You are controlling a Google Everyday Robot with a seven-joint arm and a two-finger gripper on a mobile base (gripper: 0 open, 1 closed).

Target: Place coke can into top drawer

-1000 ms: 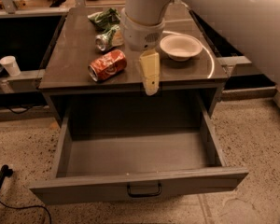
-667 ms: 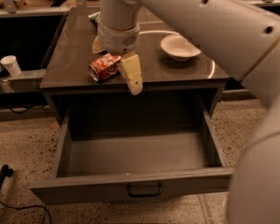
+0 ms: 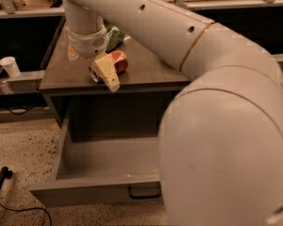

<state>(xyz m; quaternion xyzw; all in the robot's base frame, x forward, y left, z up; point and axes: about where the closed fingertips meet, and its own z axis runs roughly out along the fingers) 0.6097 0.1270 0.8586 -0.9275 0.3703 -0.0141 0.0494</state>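
Observation:
The coke can (image 3: 119, 61), red-orange with a silver top, lies on its side near the front edge of the brown cabinet top (image 3: 151, 72). My gripper (image 3: 92, 72) hangs from the white wrist right over the can's left end. It is open, with one tan finger (image 3: 106, 72) in front of the can and the other finger (image 3: 73, 54) further left; the can is not held. The top drawer (image 3: 108, 157) stands pulled out below, grey and empty, with its dark handle (image 3: 144, 191) at the front. My big white arm hides the right side of the drawer and cabinet.
A green foil bag (image 3: 114, 34) lies behind the can on the cabinet top. A white cup (image 3: 10, 66) stands on a ledge at the left. A black cable (image 3: 2, 179) runs over the speckled floor at the lower left.
My gripper has moved left along the cabinet top, from beside the white bowl to right over the can. My arm now fills the right of the view and hides the bowl.

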